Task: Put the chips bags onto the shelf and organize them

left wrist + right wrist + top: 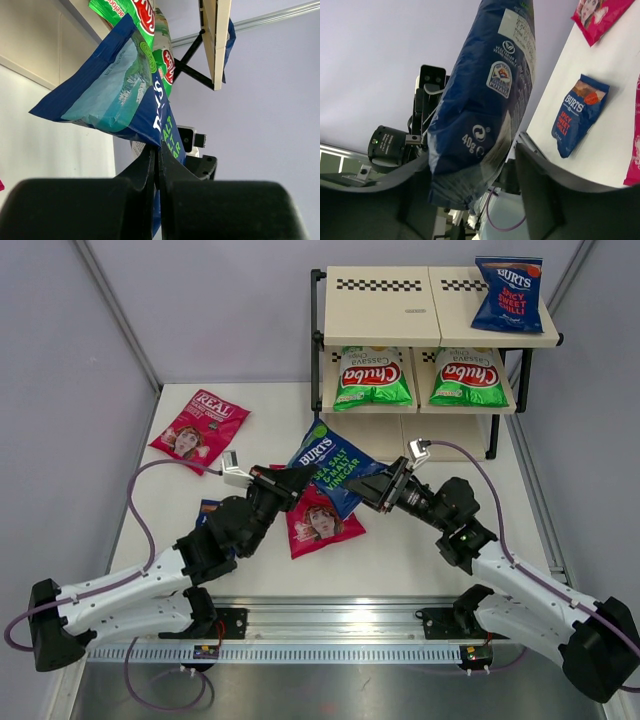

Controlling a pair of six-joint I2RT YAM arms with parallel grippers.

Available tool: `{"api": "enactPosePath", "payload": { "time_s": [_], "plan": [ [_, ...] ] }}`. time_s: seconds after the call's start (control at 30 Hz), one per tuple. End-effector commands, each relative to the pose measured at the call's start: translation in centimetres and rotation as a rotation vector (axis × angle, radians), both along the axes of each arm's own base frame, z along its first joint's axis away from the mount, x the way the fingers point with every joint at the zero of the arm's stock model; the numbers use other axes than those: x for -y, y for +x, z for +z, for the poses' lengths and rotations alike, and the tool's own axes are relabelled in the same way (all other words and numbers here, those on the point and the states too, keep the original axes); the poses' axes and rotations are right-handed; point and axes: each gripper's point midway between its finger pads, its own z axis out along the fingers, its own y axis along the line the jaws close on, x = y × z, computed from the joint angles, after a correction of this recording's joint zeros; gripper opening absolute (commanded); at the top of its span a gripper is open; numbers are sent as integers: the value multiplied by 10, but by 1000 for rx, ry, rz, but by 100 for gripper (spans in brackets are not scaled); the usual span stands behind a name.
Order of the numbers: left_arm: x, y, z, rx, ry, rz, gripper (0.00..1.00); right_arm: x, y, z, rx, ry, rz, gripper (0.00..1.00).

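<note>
A dark blue BURTS sea-salt bag (335, 468) hangs above the table's middle between both grippers. My left gripper (303, 480) is shut on its left edge; in the left wrist view the jaws (159, 150) pinch the bag (115, 90). My right gripper (372, 490) is open around its right end; the bag (490, 85) sits between the spread jaws (472, 155). The shelf (385, 305) holds one BURTS bag (508, 295) on top and two Chuba bags (373, 378) (468, 378) on the middle board. Two REAL bags (200, 425) (322, 522) lie on the table.
A third BURTS bag (208, 508) lies half hidden under my left arm; it shows in the right wrist view (577, 115). The shelf's bottom board (385, 435) is bare. Grey walls close in the table on the left and right.
</note>
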Motion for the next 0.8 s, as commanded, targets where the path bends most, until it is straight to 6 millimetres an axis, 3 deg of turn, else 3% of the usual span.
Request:
{"api": "enactPosePath", "payload": {
  "time_s": [0.0,0.2,0.33,0.57,0.67,0.7,0.73,0.77],
  "plan": [
    [-6,-6,21,38,-108,2,0,2,4,37,139,54,-65,61],
    [-8,-9,15,39,-115,-11,0,4,6,36,141,51,-109,52],
    [-4,-14,22,79,-97,-39,0,3,10,34,136,33,-121,46],
    [-9,-19,17,133,-44,-37,1,6,13,29,143,-16,-152,27],
    [-17,-19,14,141,-29,-12,18,7,12,31,153,-36,-154,22],
    [-20,-19,12,140,-22,-2,25,7,11,36,166,-38,-153,14],
    [-23,-19,10,139,-19,7,40,7,10,34,169,-59,-149,13],
    [-28,-17,6,135,-9,26,46,8,10,42,184,-59,-151,12]
  ]
}}
